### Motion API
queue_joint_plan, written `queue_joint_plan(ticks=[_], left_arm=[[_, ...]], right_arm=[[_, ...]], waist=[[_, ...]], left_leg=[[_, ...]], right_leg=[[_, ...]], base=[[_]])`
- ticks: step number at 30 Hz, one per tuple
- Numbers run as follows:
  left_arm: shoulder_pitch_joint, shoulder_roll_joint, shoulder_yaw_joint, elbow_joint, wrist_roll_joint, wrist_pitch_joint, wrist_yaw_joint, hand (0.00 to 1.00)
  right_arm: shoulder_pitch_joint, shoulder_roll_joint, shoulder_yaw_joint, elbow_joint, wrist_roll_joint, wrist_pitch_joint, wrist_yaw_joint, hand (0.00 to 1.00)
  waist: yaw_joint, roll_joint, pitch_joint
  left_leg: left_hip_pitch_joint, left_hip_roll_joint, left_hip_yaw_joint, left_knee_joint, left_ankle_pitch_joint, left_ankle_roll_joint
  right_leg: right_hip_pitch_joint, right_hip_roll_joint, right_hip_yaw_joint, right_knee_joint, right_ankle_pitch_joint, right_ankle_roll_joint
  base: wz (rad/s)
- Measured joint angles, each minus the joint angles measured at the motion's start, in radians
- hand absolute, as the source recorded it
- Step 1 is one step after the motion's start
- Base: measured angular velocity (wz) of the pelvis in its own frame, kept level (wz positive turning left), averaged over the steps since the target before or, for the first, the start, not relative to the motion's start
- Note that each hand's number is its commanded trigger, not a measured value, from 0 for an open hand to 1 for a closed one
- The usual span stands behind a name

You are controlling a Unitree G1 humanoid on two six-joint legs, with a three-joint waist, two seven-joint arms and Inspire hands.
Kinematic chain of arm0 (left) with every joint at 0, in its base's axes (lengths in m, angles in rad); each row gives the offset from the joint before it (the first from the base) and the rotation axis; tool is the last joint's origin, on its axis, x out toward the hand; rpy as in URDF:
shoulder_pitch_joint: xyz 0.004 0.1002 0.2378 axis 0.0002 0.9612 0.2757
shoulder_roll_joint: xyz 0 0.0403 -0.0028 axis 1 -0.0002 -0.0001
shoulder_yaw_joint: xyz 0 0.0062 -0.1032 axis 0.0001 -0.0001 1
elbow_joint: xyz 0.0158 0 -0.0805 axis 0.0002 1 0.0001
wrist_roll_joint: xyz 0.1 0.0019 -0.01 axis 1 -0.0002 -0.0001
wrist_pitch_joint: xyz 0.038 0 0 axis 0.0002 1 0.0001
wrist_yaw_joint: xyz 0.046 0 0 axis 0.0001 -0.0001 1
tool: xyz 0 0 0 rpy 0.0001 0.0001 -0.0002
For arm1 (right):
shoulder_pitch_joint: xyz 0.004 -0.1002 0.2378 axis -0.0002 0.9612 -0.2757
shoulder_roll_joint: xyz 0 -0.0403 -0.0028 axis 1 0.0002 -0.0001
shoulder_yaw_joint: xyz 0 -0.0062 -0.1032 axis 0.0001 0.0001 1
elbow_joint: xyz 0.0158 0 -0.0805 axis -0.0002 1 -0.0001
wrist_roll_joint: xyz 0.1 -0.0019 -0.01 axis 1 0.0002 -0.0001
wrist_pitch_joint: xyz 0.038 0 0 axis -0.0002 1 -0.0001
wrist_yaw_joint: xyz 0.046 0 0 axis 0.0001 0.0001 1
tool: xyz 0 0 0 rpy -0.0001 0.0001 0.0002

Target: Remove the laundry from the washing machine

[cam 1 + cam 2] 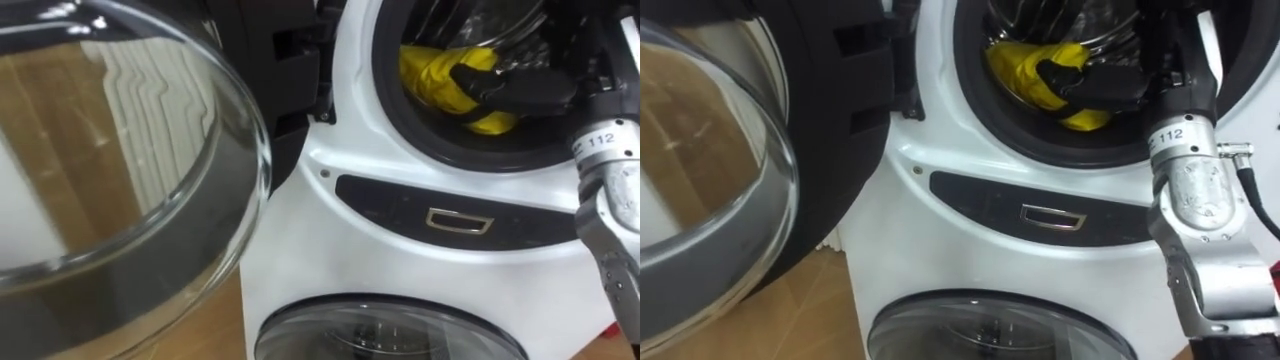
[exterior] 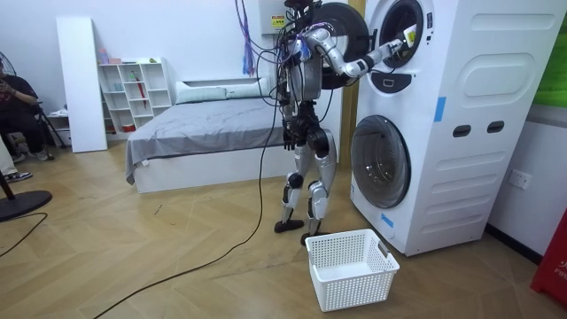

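Note:
A yellow cloth (image 1: pixel 430 72) lies in the upper drum of the white washing machine (image 1: pixel 400 250), just behind the round opening's rim. My right hand (image 1: pixel 520 88) is black and reaches into the drum from the right, its fingers (image 1: pixel 468 82) curled over the cloth. In the right eye view the same hand (image 1: pixel 1110 88) sits on the yellow cloth (image 1: pixel 1020 70). The room view has me standing upright in front of the stacked machine (image 2: pixel 461 133), right arm raised into the upper drum. My left hand (image 2: pixel 289 135) hangs by my hip.
The upper door (image 1: pixel 120 150), glass in a dark frame, is swung wide open on my left. Below the control panel is the shut lower door (image 1: pixel 390 335). A white laundry basket (image 2: pixel 350 266) stands on the wood floor by my feet. A bed (image 2: pixel 204 120) is behind me.

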Motion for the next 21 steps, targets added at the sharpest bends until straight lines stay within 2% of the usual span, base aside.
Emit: queue_joint_plan(ticks=[4, 5, 8, 9, 11, 12, 15, 20, 21], left_arm=[[-0.002, 0.003, 0.003, 0.0, 0.002, 0.006, -0.008, 0.0], [-0.003, 0.003, 0.003, -0.001, 0.007, 0.007, -0.012, 0.0], [-0.011, 0.004, 0.002, -0.001, 0.009, 0.014, -0.026, 0.0], [-0.02, 0.005, 0.003, -0.008, 0.01, 0.018, -0.031, 0.0], [-0.023, 0.007, 0.017, -0.01, 0.009, 0.021, -0.039, 0.0], [-0.027, 0.011, 0.028, -0.01, 0.009, 0.024, -0.044, 0.0], [-0.032, 0.022, 0.036, -0.01, 0.008, 0.037, -0.047, 0.0], [-0.034, 0.025, 0.037, -0.011, 0.009, 0.053, -0.057, 0.0], [-0.03, 0.026, 0.038, -0.014, 0.009, 0.059, -0.058, 0.0]], right_arm=[[-0.007, -0.02, 0.006, 0.026, 0.001, 0.001, 0.079, 0.0], [-0.007, -0.028, 0.007, 0.036, 0.001, 0.003, 0.102, 0.0], [-0.021, -0.062, 0.037, 0.066, -0.002, 0.014, 0.159, 0.0], [-0.024, -0.072, 0.044, 0.082, -0.013, 0.024, 0.181, 0.0], [-0.024, -0.09, 0.05, 0.101, -0.026, 0.03, 0.221, 0.0], [-0.026, -0.1, 0.05, 0.114, -0.029, 0.034, 0.243, 0.0], [-0.031, -0.109, 0.056, 0.13, -0.029, 0.038, 0.287, 0.0], [-0.041, -0.133, 0.057, 0.159, -0.03, 0.057, 0.334, 0.0], [-0.048, -0.134, 0.057, 0.159, -0.031, 0.066, 0.348, 0.47]], waist=[[0.002, -0.014, 0.001], [0.002, -0.02, -0.002], [0.012, -0.023, -0.0005], [0.016, -0.031, -0.005], [0.021, -0.032, -0.0033], [0.025, -0.037, -0.0056], [0.025, -0.045, -0.001], [0.028, -0.052, -0.0006], [0.027, -0.052, -0.0004]], left_leg=[[-0.005, 0.001, -0.001, -0.005, 0.0, -0.001], [-0.005, 0.001, -0.001, -0.004, 0.0, -0.001], [-0.003, 0.001, 0.004, -0.006, 0.0, -0.001], [-0.003, 0.001, 0.004, -0.006, 0.0, -0.001], [-0.003, 0.002, 0.004, -0.006, 0.0, -0.001], [-0.003, 0.002, 0.004, -0.006, 0.0, -0.001], [-0.001, 0.003, 0.001, -0.004, 0.0, -0.001], [0.0, 0.004, -0.003, -0.014, -0.001, -0.001], [-0.001, 0.004, -0.003, -0.014, -0.001, -0.002]], right_leg=[[-0.006, 0.001, -0.004, 0.001, 0.001, -0.002], [-0.007, 0.001, -0.004, 0.0, 0.001, -0.002], [-0.007, 0.003, 0.0, -0.001, 0.001, -0.002], [-0.007, 0.003, 0.0, -0.002, 0.001, -0.002], [-0.005, 0.004, 0.001, -0.004, 0.001, -0.002], [-0.005, 0.004, -0.001, -0.004, 0.001, -0.002], [0.001, 0.003, -0.005, -0.008, 0.001, -0.002], [0.007, 0.003, -0.016, -0.019, 0.006, -0.002], [0.005, 0.004, -0.015, -0.019, 0.006, -0.002]], base=[[-0.03], [-0.03], [-0.05], [0.0], [0.0], [0.0], [0.02], [0.03], [0.0]])
